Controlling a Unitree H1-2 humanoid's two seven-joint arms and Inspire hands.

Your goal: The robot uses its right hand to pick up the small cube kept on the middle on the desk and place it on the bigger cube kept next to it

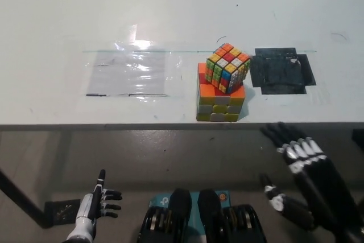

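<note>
The small multicoloured cube [228, 68] sits on top of the bigger cube [218, 101], turned at an angle to it and towards its right side. Both stand near the desk's front edge, right of the middle. My black right hand [302, 176] is open, below the desk edge at the lower right, well clear of the cubes, holding nothing. At the bottom left my white left hand [95, 207] rests below the desk, fingers spread and empty.
A clear plastic sheet [129, 72] lies taped on the white desk [68, 15] left of the cubes. A black patch [282, 70] marks the desk just right of them. The desk's front edge [114, 126] runs across the picture.
</note>
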